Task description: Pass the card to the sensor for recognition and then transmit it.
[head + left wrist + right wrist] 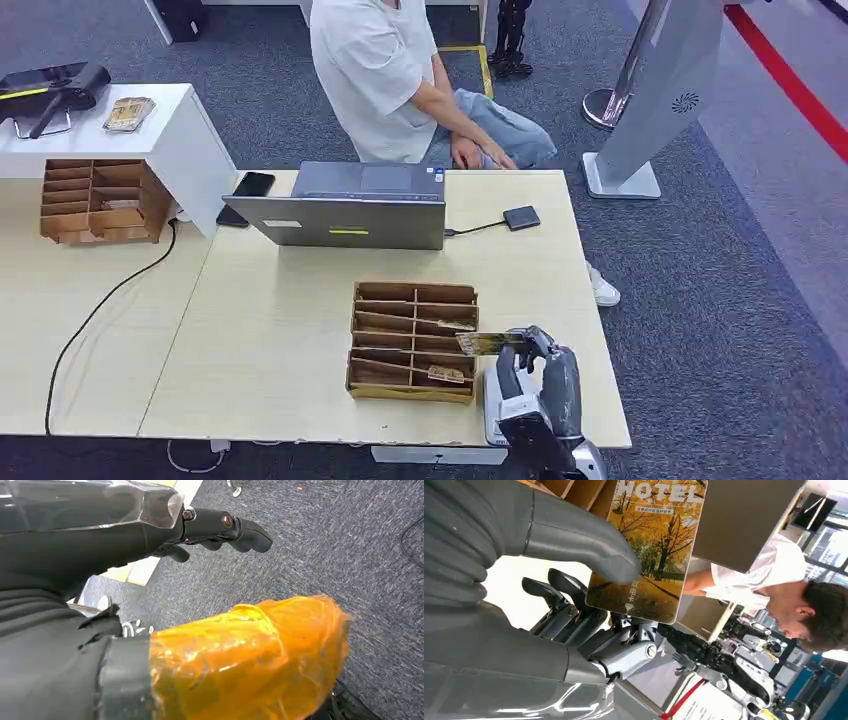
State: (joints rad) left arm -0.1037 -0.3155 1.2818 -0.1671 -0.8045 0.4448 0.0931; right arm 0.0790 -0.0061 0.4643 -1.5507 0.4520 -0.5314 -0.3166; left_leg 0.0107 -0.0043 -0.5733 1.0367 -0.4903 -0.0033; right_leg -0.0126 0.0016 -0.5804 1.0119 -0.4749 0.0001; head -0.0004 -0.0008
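One wrist view alone shows "HOTEL" on the card [651, 545] the right robot hand [589, 605] pinches.

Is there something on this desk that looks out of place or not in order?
Nothing looks spilled or damaged. The card, held by the right hand beside the wooden organizer, is a normal step. Cards in that organizer lie slightly tilted. A phone lies at the laptop's corner, beside the white stand; a bit untidy.

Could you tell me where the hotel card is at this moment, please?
The hotel card is pinched in the right hand, at the right edge of the wooden organizer near the table's front right.
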